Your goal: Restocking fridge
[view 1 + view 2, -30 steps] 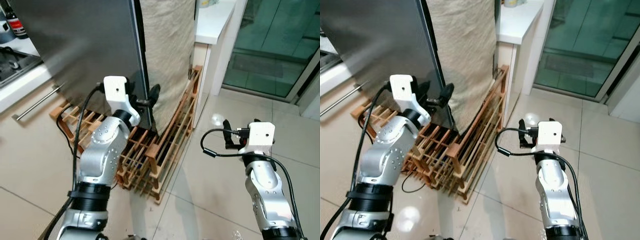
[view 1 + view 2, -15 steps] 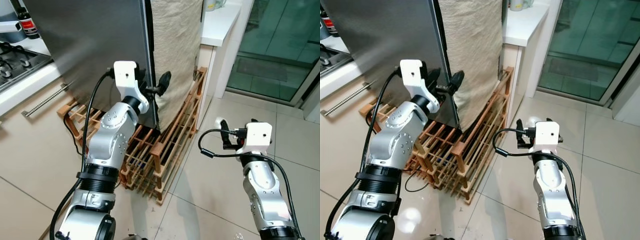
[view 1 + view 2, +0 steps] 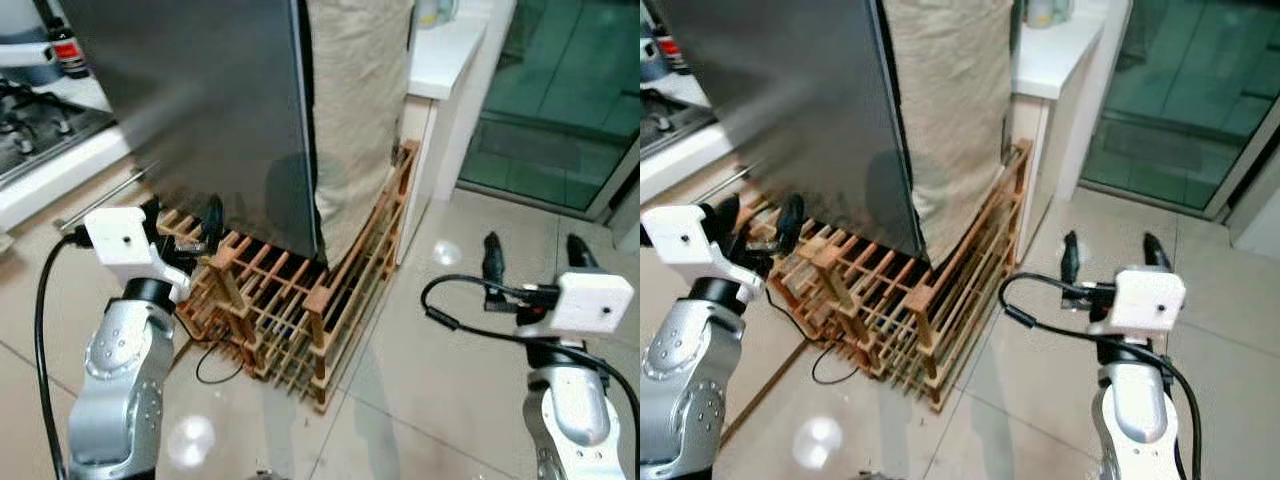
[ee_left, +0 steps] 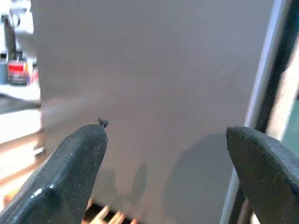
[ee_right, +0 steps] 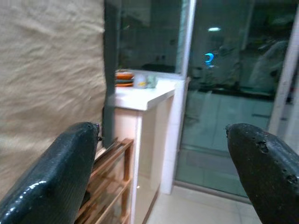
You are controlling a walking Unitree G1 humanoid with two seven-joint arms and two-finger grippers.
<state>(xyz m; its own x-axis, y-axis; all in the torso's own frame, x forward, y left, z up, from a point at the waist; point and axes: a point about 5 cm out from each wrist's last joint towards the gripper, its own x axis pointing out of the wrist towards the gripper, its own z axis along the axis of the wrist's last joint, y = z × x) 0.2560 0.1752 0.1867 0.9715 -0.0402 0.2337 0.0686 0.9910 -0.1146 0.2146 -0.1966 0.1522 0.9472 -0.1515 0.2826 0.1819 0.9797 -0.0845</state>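
On the far left, a stove [image 3: 40,125] and a dark bottle [image 3: 66,50] sit on the counter beside the fridge door [image 3: 200,110], the tall grey slab that anchors the scene. The left gripper [image 3: 182,222] hovers low in front of that door, just off its lower left part and above the near end of the wooden rack [image 3: 290,300]; its two black fingers stand spread apart with nothing between them, and in the left wrist view the door's flat grey face [image 4: 154,84] lies straight ahead of the fingertips [image 4: 88,140], near but not touching. Right of the door's dark edge hangs a beige cloth [image 3: 360,110], its bottom reaching the rack. Further right stands a white counter [image 3: 445,55] with a cup [image 3: 1040,12] on top. The right gripper [image 3: 530,258] is well apart from the fridge door, out over the tiled floor [image 3: 430,380] before the glass door [image 3: 560,90], fingers wide apart and empty.
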